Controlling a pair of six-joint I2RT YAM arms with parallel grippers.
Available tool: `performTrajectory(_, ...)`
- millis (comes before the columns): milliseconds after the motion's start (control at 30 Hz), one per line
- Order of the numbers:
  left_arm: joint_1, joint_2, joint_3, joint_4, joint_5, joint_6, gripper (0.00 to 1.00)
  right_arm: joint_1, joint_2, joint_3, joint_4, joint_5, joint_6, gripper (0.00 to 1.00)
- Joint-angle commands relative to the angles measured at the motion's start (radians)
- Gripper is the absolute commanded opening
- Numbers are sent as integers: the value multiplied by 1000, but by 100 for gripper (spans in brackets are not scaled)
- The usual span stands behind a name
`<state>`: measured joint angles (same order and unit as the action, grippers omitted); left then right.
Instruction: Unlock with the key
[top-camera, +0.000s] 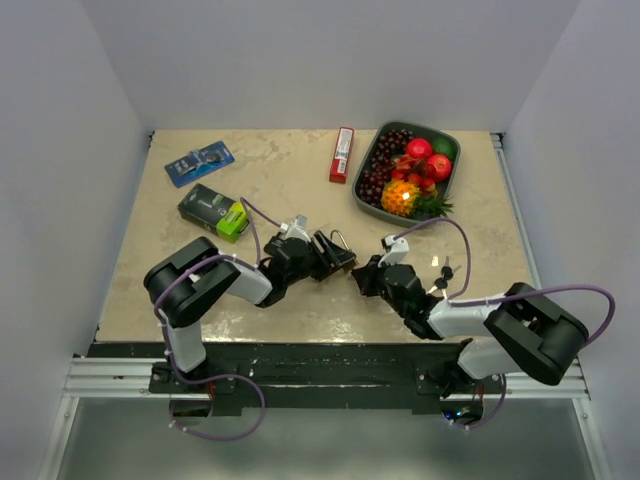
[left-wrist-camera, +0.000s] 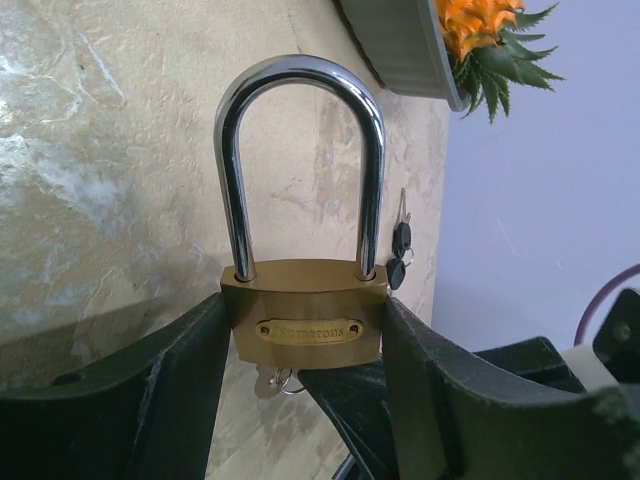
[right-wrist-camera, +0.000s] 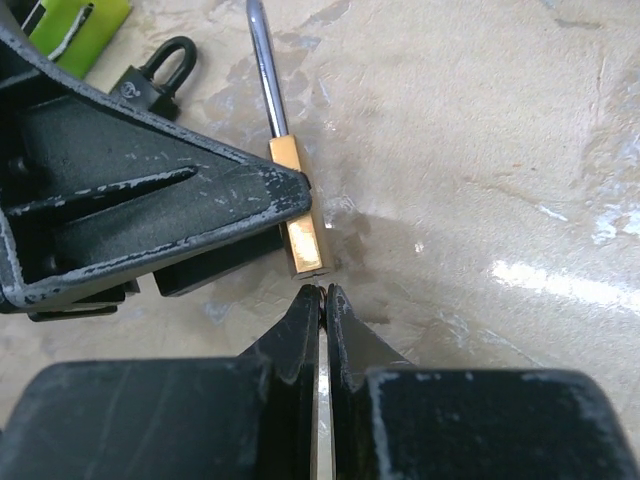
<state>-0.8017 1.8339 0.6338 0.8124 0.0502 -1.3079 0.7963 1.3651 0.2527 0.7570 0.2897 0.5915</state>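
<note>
A brass padlock (left-wrist-camera: 305, 328) with a steel shackle (left-wrist-camera: 300, 75) is clamped by its body between the fingers of my left gripper (top-camera: 328, 250), just above the table. Both shackle legs sit in the body. My right gripper (right-wrist-camera: 323, 294) is shut on the key (right-wrist-camera: 321, 400), a thin metal blade between its fingers. Its tips nearly touch the underside of the padlock (right-wrist-camera: 304, 235). In the left wrist view the key's head (left-wrist-camera: 268, 381) pokes out under the lock body. From above, the right gripper (top-camera: 363, 276) meets the padlock (top-camera: 341, 243) mid-table.
Spare black-headed keys (top-camera: 441, 274) lie just behind my right arm. A small black padlock (right-wrist-camera: 160, 75) lies behind the left gripper. A grey fruit tray (top-camera: 452, 178), a red pack (top-camera: 342, 153), a blue pack (top-camera: 200, 162) and a black-and-green box (top-camera: 213, 210) sit farther back.
</note>
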Motion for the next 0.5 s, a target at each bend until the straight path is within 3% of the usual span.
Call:
performTrajectory(0, -70, -56, -40, 59, 218, 88, 0, -92, -47, 16, 153, 10, 103, 0)
performTrajectory(467, -68, -93, -52, 102, 273, 160, 0, -192, -73, -39, 225, -173, 179, 0)
